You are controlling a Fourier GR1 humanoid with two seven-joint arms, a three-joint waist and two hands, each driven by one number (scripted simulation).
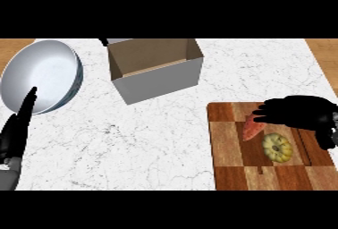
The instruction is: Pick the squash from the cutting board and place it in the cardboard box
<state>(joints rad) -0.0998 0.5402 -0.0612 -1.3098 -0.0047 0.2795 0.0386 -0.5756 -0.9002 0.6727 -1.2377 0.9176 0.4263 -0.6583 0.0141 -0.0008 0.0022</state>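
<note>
Your right robot hand (297, 112) hovered over the cutting board (228, 174), fingers curled, grasping nothing. The yellow squash (277, 148) lay on the board, well apart from the open cardboard box (158, 80). Your left robot hand (19, 127) rested with straight fingers.

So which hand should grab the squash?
The right hand. It hovers over the cutting board, just above the squash. The left hand rests far across the counter, by the bowl.

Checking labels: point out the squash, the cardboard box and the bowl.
squash (277, 148), head view, centre of its ribbed top.
cardboard box (160, 82), head view, grey front wall.
bowl (41, 74), head view, bare inner surface.
</note>
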